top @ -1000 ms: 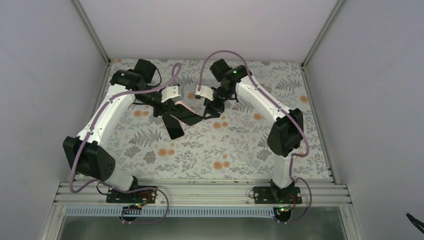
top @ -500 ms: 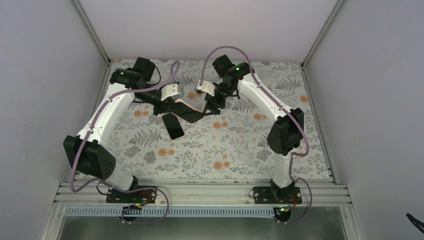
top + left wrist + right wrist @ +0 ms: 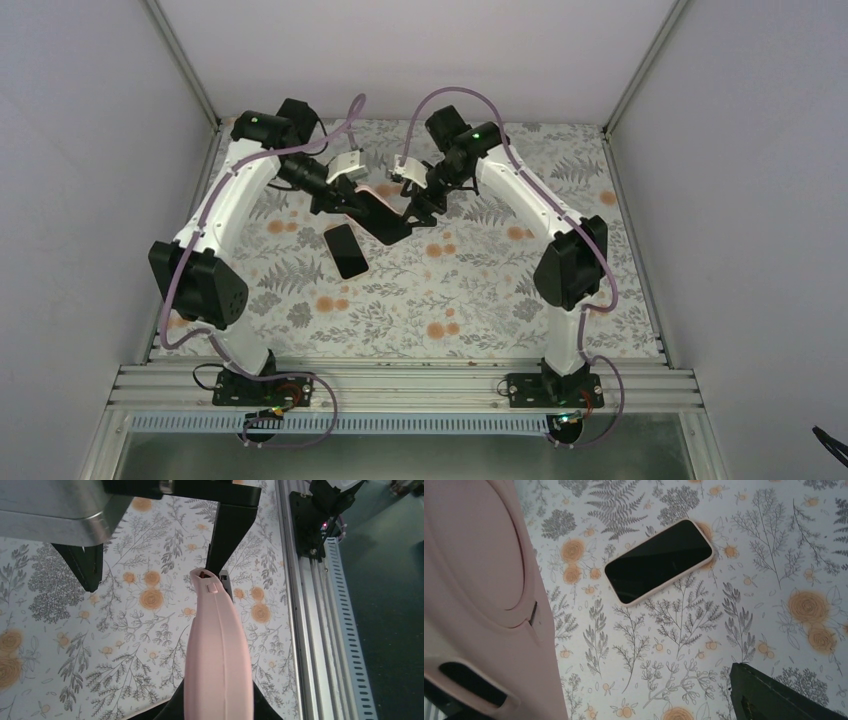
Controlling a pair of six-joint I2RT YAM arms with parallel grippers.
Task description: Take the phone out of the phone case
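Note:
The phone (image 3: 345,250) lies flat on the floral table, screen up, out of its case; the right wrist view shows its black screen (image 3: 659,561) too. My left gripper (image 3: 340,197) is shut on one end of the pink phone case (image 3: 366,198) and holds it tilted above the table. The left wrist view looks along the case's edge (image 3: 217,645), which runs out from the left gripper (image 3: 218,711). My right gripper (image 3: 413,207) stands open at the case's far end. One dark right finger (image 3: 774,695) shows, apart from the case (image 3: 474,605).
The aluminium rail (image 3: 300,605) runs along the table's near edge. Grey walls close in the back and both sides. Floral table (image 3: 480,290) stretches in front of and to the right of the phone.
The right gripper's jaws have opened wider and stand off the case. The left gripper has barely moved, still holding the case away from the phone, which stays on the table.

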